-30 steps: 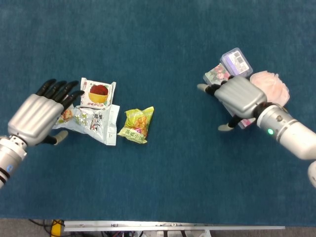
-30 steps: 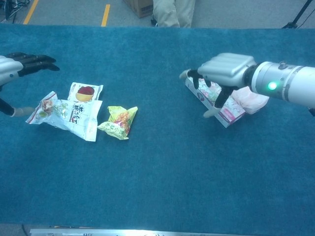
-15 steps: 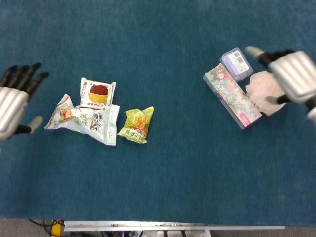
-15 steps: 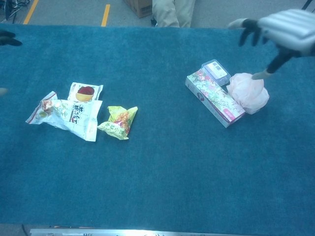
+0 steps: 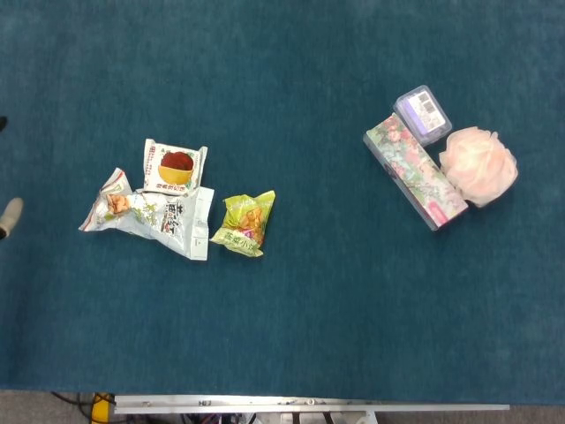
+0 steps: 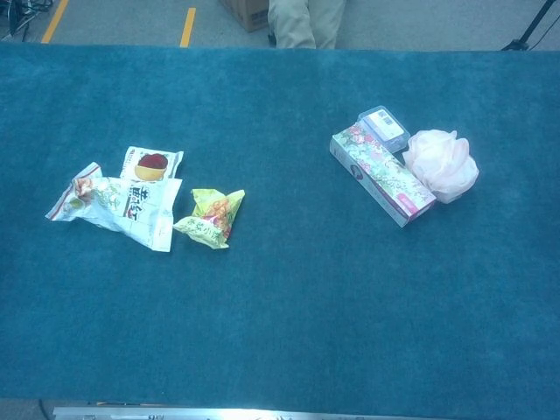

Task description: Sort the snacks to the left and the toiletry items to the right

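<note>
On the left of the bench (image 5: 291, 53) lie three snack packets (image 5: 168, 199); box (image 5: 415, 175), case (image 5: 423, 115) and sponge (image 5: 478, 164) cluster right. Sorting looks done; left hand (image 5: 9, 216) barely visible, grip unclear.

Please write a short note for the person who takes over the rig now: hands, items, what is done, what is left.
Left hand: only a fingertip shows at the head view's left edge; state unclear. Right hand: out of view.
Snacks on the left: red-print packet, crumpled white bag, yellow-green packet, close together.
Toiletries on the right: floral box, clear case, pink bath puff, side by side.
Sorting looks done; nothing seems left.
</note>
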You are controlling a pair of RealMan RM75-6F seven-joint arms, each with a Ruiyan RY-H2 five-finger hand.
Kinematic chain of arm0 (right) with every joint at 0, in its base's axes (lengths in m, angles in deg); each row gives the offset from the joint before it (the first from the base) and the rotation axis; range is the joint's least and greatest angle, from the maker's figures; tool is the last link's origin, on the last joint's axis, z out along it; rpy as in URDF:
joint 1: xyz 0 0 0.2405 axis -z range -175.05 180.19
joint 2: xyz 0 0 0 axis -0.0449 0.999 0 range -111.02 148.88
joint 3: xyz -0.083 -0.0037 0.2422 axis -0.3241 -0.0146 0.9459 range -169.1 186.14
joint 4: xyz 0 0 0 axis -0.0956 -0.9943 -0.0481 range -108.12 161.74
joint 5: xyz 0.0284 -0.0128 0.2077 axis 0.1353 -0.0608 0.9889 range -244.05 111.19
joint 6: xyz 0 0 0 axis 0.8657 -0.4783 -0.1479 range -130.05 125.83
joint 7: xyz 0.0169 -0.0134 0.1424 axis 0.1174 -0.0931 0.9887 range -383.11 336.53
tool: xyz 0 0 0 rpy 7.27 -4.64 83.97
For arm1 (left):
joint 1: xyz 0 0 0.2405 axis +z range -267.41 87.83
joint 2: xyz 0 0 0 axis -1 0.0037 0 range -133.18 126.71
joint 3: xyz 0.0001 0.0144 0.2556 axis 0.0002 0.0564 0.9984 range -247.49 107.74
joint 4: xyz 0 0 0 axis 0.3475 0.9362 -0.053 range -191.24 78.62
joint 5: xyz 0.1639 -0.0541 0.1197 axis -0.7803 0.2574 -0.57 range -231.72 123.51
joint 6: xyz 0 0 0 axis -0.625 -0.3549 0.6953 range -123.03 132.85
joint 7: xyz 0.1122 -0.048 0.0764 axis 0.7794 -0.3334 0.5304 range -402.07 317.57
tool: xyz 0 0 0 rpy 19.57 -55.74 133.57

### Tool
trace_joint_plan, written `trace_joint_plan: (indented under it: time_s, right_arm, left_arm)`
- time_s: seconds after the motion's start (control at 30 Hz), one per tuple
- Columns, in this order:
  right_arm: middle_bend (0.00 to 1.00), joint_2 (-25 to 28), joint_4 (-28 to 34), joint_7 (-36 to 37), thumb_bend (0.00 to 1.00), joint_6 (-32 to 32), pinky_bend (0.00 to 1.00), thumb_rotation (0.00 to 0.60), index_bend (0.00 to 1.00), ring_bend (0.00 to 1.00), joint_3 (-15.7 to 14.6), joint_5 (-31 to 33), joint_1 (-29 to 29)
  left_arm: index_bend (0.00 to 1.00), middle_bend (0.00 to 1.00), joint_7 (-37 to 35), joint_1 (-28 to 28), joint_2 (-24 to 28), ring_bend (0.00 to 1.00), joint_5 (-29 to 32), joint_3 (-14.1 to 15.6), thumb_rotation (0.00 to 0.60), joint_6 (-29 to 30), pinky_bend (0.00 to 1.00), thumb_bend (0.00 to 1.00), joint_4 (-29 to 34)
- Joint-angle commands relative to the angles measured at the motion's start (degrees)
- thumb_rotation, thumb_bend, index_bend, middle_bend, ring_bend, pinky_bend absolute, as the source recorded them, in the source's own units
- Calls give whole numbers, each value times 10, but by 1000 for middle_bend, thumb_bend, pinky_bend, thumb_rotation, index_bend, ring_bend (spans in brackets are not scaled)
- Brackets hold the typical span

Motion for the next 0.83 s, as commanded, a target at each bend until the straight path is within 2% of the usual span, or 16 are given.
trace_joint_plan:
  time_s: [0.03, 0.2, 0.47, 0.83]
  right_arm:
    - [341, 0, -11, 16, 10, -34, 355, 600, 143, 346, -4, -28, 42]
    - [341, 2, -22, 25, 10, -57, 355, 600, 144, 346, -1, -51, 79]
    - [341, -2, -38, 37, 9, -60, 355, 600, 143, 345, 2, -94, 113]
    - [341, -12, -58, 51, 9, -36, 359, 600, 144, 346, 22, -110, 136]
  left_arm:
    - [81, 31, -3, 21, -8, 0, -16, 6, 600, 24, 13, 272, -8]
    - [81, 26, 6, 43, 3, 0, -20, 19, 600, 35, 13, 272, 6]
    - [81, 13, 25, 66, 11, 0, -18, 31, 600, 34, 14, 272, 24]
    - [81, 15, 23, 76, 6, 0, -19, 20, 600, 39, 14, 272, 26]
